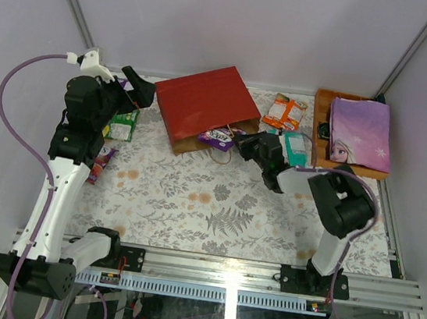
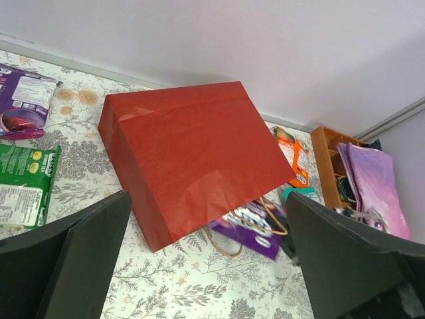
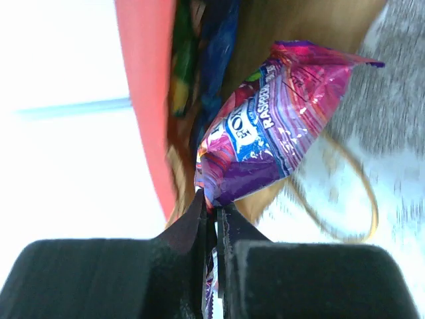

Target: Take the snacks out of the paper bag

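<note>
The red paper bag (image 1: pixel 204 107) (image 2: pixel 192 153) lies on its side, its mouth facing front right. My right gripper (image 1: pixel 241 143) (image 3: pixel 214 212) is shut on the edge of a purple snack packet (image 1: pixel 218 137) (image 3: pixel 279 126) (image 2: pixel 255 226) that sticks out of the mouth. Deeper inside the bag show a blue packet (image 3: pixel 216 60) and a green-yellow one (image 3: pixel 180 60). My left gripper (image 1: pixel 132 90) (image 2: pixel 212 266) hangs open above the bag's left end, holding nothing. Loose on the table lie a green packet (image 1: pixel 122 124) (image 2: pixel 23 186), an orange one (image 1: pixel 284 111) and a teal one (image 1: pixel 297 147).
An orange wooden tray (image 1: pixel 324 111) at the back right holds a flat purple princess item (image 1: pixel 361 132). Another purple packet (image 2: pixel 23 100) lies at the far left, and a pink one (image 1: pixel 101 162) sits by the left arm. The bag's cord handle (image 3: pixel 352 206) loops on the cloth.
</note>
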`<act>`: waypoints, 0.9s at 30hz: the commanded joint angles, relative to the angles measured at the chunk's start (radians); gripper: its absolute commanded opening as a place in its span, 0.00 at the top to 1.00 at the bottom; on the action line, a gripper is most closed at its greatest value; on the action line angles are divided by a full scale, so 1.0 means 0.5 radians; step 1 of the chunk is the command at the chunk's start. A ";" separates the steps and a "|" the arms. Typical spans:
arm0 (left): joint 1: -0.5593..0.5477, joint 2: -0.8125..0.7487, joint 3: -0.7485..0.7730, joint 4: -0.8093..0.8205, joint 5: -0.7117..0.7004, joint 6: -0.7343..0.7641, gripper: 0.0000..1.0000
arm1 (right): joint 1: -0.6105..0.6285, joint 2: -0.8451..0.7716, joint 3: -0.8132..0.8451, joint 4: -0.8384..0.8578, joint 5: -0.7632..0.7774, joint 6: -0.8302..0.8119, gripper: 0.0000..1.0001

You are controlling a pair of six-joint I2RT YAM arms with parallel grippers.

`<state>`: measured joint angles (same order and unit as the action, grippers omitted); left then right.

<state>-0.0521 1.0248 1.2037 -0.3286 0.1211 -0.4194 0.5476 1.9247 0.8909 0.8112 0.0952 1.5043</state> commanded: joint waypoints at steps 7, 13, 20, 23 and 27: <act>-0.017 0.020 0.001 0.090 -0.026 0.044 0.00 | 0.126 -1.444 -0.746 -1.213 -0.109 -0.673 1.00; -0.014 0.047 0.005 0.091 -0.024 0.043 0.00 | 0.123 -2.229 -1.130 -1.948 0.155 -0.783 0.22; -0.018 0.108 0.024 0.092 0.026 0.036 0.00 | 0.123 -2.494 -0.875 -2.444 0.534 -0.893 0.01; -0.016 0.128 0.036 0.086 0.062 0.035 0.00 | 0.123 -2.385 -0.699 -2.470 0.743 -1.062 0.01; -0.016 0.111 0.050 0.058 0.056 0.040 0.00 | 0.123 -1.997 -0.490 -2.512 0.862 -1.216 0.01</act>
<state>-0.0563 1.0912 1.2037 -0.3305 0.1345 -0.4137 0.6086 0.7757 0.5335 -0.4088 0.3859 1.0157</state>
